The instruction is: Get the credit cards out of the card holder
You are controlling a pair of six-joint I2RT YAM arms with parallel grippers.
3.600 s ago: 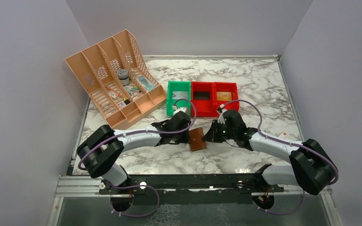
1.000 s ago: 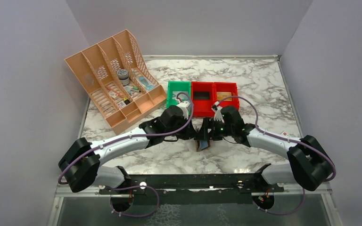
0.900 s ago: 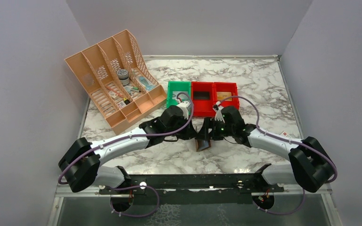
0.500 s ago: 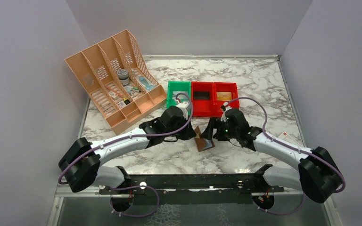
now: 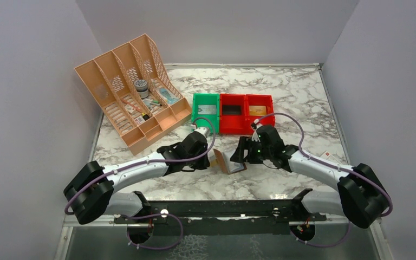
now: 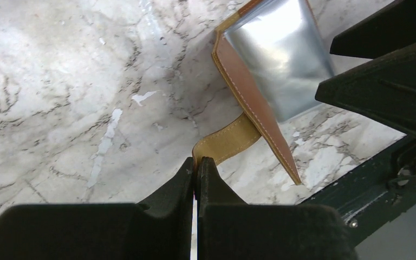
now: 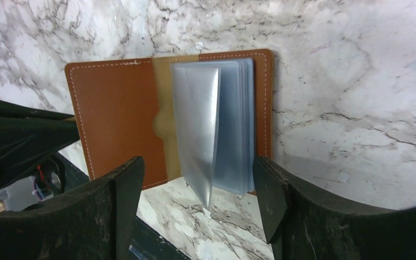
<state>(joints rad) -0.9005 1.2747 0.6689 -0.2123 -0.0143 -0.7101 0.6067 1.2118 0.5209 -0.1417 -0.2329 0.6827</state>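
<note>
Two arms meet at mid-table, toward the front edge. Left gripper (image 6: 196,162) is pinched closed on the end of the snap tab (image 6: 226,142), which curves up to the card holder (image 6: 254,108). The holder is open between the two wrists, brown covers spread, low over the marble table (image 5: 281,92); cannot tell whether it lies flat. Clear plastic sleeves (image 7: 233,124) show as a stack of pale grey-blue leaves against one cover, with one leaf lifted off the spine. Right gripper (image 7: 196,162) has its jaws wide, one finger on either side of the leaves, no contact seen. Black front rail (image 6: 357,206) is near the holder's lower edge. Green bin (image 5: 205,111) and red bins (image 5: 246,112) sit close behind the wrists. Bare marble lies to the right and rear.
</note>
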